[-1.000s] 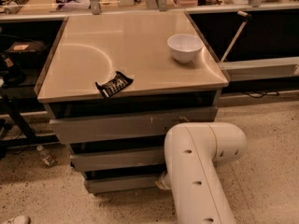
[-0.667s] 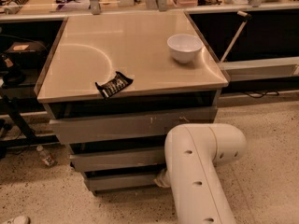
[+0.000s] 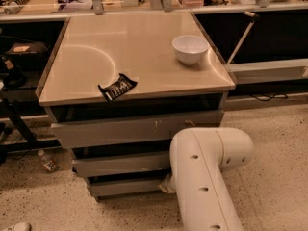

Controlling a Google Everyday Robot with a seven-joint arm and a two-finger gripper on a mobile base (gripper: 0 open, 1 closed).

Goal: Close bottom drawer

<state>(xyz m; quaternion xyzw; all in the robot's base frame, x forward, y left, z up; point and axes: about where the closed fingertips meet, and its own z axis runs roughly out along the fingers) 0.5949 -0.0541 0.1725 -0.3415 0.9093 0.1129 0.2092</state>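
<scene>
The gripper (image 3: 167, 184) (largely behind the arm (image 3: 204, 177), grip state untellable) sits at the right end of the bottom drawer (image 3: 126, 187).

Matt bottom drawer (image 3: 126, 187), end effector (image 3: 166, 184) at front

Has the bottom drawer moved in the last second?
No: the bottom drawer sits as far out under the middle drawer front as before. The gripper is hidden behind the arm beside it.

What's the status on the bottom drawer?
Claw low at narrow dull-grey bottom drawer front, tucked behind white arm. Drawer looks almost shut. Nothing visibly blocking.
</scene>
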